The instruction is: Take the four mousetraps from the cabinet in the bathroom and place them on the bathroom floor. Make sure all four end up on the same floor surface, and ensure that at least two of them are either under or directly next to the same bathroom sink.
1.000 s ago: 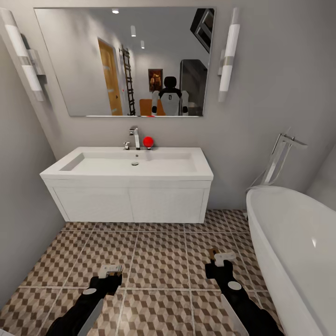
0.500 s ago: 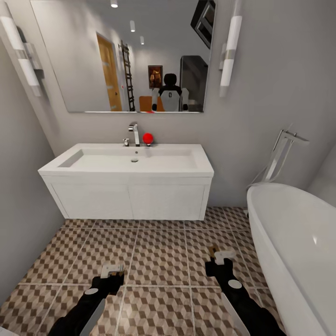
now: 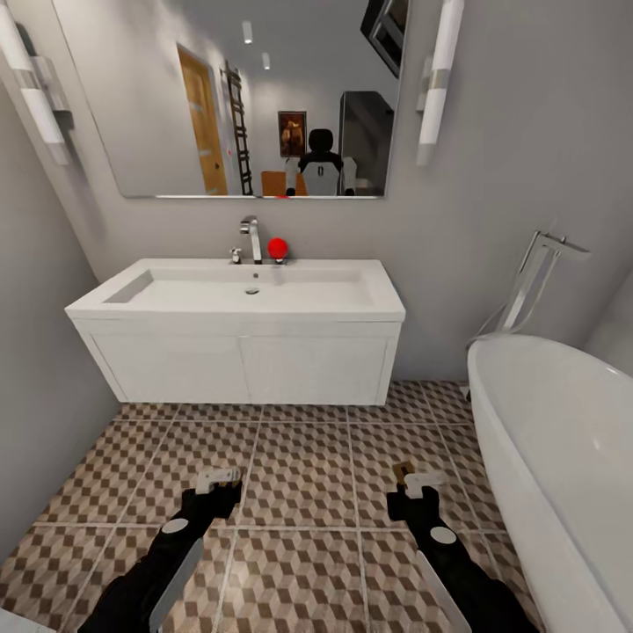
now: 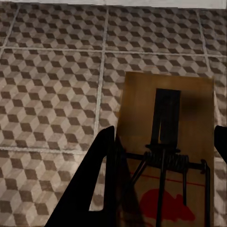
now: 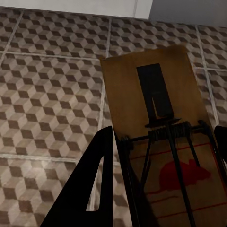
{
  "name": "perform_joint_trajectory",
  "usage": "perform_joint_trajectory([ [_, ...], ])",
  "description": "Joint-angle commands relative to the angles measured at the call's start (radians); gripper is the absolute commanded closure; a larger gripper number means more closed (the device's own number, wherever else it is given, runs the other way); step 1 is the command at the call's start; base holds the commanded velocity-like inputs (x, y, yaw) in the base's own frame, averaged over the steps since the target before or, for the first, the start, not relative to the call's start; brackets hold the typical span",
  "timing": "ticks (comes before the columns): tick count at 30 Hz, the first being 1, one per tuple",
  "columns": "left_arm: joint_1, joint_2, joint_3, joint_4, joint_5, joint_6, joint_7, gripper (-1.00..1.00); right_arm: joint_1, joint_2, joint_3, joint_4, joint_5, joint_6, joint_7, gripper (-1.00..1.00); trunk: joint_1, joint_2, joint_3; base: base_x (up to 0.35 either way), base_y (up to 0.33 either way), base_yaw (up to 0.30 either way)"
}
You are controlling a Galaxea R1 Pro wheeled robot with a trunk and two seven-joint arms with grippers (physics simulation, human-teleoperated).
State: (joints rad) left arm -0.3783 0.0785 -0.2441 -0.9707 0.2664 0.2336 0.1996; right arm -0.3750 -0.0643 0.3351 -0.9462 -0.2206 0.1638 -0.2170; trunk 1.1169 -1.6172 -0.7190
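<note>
A wide mirror [image 3: 229,97] hangs on the far grey wall, flanked by two tube lights [image 3: 436,79]. A small red ball [image 3: 278,248] sits below it. At right stands a white bathtub [image 3: 563,457] with a chrome floor tap [image 3: 536,277].

Beyond both grippers, left [image 3: 217,479] and right [image 3: 422,482], the sink [image 3: 237,299] hangs above the bathroom floor [image 3: 303,475].

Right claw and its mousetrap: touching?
Touching. In the right wrist view the mousetrap sits between the right claw's two dark fingers, held above the floor.
</note>
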Motion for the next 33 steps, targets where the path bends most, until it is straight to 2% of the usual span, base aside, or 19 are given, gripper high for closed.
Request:
perform_joint_trajectory([
  [1,-0.001,0.002,-0.005,-0.011,0.008,0.004,0.012,1.00,-0.001,-0.001,0.005,-0.002,-0.010,0.004,-0.007,1.00,0.004,-0.008,-0.006,0.000,0.000,0.000],
  [8,-0.001,0.029,-0.006,-0.039,0.006,0.003,0.011,1.00,-0.001,-0.001,0.006,-0.002,-0.010,0.003,-0.007,1.00,0.031,-0.057,-0.039,0.000,0.000,0.000],
  [11,-0.001,0.033,-0.006,-0.039,0.007,0.003,0.011,1.00,-0.001,-0.002,0.007,-0.002,-0.010,0.003,-0.007,1.00,0.042,-0.078,-0.053,0.000,0.000,0.000],
  [33,-0.001,0.033,-0.007,-0.033,0.007,0.003,0.011,1.00,-0.001,-0.002,0.005,-0.003,-0.010,0.003,-0.007,1.00,0.127,-0.232,-0.158,0.000,0.000,0.000],
])
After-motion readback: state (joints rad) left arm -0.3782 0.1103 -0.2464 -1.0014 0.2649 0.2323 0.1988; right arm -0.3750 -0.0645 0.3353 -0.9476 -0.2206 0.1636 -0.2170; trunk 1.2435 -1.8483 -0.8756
